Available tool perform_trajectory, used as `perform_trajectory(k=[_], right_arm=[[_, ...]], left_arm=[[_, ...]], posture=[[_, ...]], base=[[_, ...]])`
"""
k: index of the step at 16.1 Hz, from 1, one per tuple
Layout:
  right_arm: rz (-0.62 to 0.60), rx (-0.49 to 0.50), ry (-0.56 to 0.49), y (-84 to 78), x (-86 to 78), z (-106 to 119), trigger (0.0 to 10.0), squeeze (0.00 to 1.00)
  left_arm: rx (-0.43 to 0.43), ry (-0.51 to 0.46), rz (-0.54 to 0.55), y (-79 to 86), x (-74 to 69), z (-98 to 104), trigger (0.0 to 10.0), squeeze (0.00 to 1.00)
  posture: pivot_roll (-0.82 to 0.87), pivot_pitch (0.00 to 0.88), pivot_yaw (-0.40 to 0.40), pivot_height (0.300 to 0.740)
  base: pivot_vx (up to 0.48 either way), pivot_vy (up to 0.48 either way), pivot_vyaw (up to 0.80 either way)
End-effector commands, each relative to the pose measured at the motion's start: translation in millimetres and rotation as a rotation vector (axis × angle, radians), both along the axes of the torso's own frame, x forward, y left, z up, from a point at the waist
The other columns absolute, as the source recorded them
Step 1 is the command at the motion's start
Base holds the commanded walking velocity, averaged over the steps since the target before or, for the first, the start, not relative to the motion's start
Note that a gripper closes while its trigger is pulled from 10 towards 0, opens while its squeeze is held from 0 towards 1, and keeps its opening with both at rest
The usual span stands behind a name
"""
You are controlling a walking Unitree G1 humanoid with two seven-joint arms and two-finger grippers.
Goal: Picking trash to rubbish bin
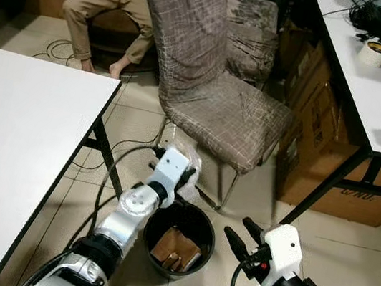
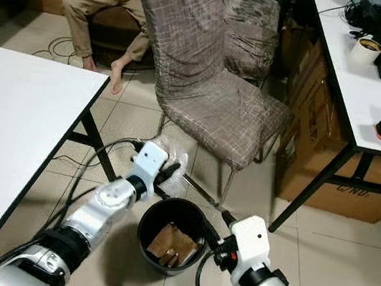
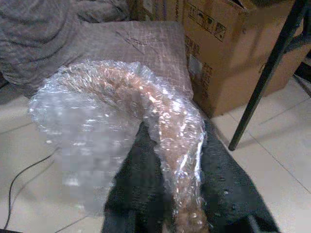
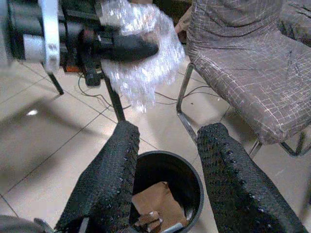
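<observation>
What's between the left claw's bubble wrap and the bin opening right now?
Nothing: in the right wrist view the bubble wrap, clamped in the left claw, hangs in open air above the black bin, with bare floor tile behind.

An office-like room: white desks (image 1: pixel 11 129), cardboard boxes (image 1: pixel 322 135), covered chair (image 1: pixel 212 96).

Crumpled clear bubble wrap (image 4: pixel 141 58), held above the rim of a round black bin (image 1: pixel 200 226) containing brown cardboard (image 1: pixel 174 248).

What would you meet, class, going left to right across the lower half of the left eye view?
White table → left gripper holding bubble wrap → black rubbish bin → right gripper → cardboard box.
</observation>
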State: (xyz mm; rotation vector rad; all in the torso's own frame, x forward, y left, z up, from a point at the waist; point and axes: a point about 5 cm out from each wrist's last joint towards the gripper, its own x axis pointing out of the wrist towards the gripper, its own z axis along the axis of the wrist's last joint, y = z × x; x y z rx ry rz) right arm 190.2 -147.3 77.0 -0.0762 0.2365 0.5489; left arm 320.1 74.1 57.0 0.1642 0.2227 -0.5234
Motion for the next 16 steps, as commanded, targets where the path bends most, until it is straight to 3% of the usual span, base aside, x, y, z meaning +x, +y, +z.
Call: perform_trajectory(k=[1,7,16], right_arm=[[-0.008,0.010,0.011,2.0,-2.2,2.5,10.0,0.00],[-0.003,-0.007,0.039,6.9,-0.4,6.7,10.0,0.00],[-0.014,-0.012,0.054,6.1,1.2,7.5,10.0,0.00]], left_arm=[[-0.004,-0.027,0.003,-0.4,3.8,4.3,10.0,1.00],[-0.078,-0.021,-0.015,-5.7,6.3,4.0,10.0,1.00],[-0.090,-0.003,-0.047,-8.4,2.4,-2.0,10.0,1.00]], posture=[[-0.30,0.121,0.035,0.740],[-0.29,0.124,0.024,0.740],[-0.29,0.128,0.024,0.740]], base=[[0.000,0.000,0.00],[0.000,0.000,0.00],[0.000,0.000,0.00]])
